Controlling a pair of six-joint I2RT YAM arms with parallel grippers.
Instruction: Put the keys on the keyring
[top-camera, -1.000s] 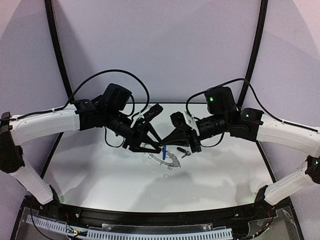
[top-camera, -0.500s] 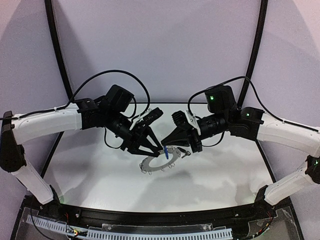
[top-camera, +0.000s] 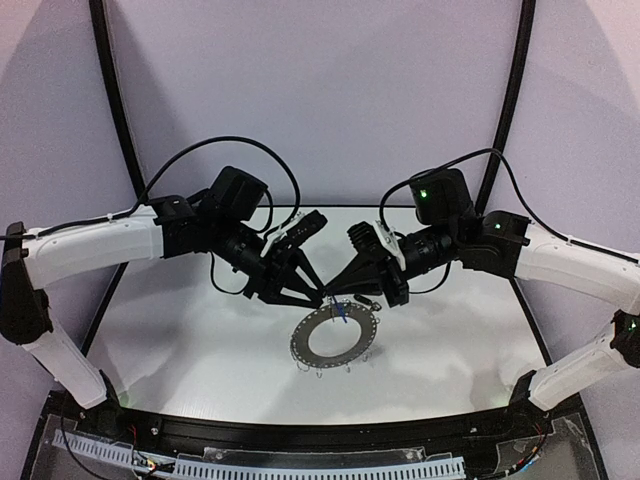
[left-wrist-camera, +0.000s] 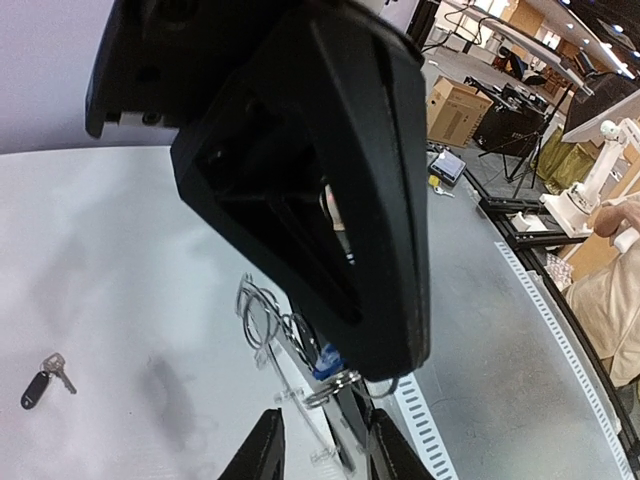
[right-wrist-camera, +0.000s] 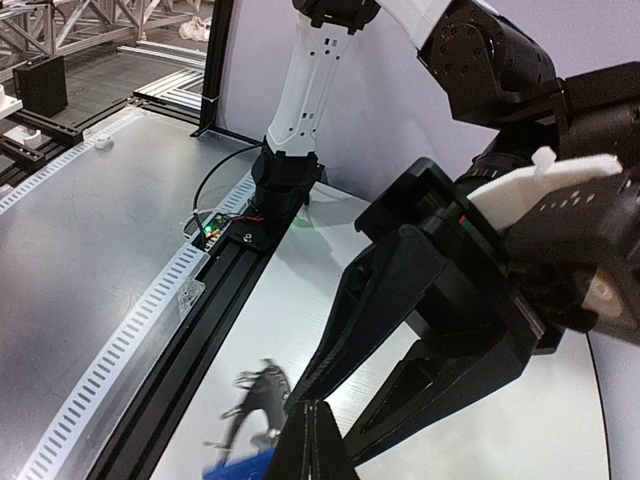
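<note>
**A:** From overhead, where is the keyring?

**B:** The keyring (top-camera: 298, 346) is at frame centre over the white desk (top-camera: 180, 340), its open face turned to the camera. I cannot tell whether it touches the desk. The blue key (top-camera: 341, 314) is at its upper rim, long axis roughly up-down. The left end effector (top-camera: 319, 298) and right end effector (top-camera: 337, 297) meet tip to tip just above.

**A:** And the left wrist view?

**B:** Its fingers (left-wrist-camera: 262, 452) stand partly apart with thin wire in the gap; whether they grip it is unclear. Only here does the black key (left-wrist-camera: 37, 388) show plainly. It lies lower left on the desk, with its head lower left and its blade pointing upper right.

**A:** And the right wrist?

**B:** Its fingers are pressed together to a point. I cannot tell what they pinch. A blue patch, the blue key, lies just left of them at the bottom edge.
</note>
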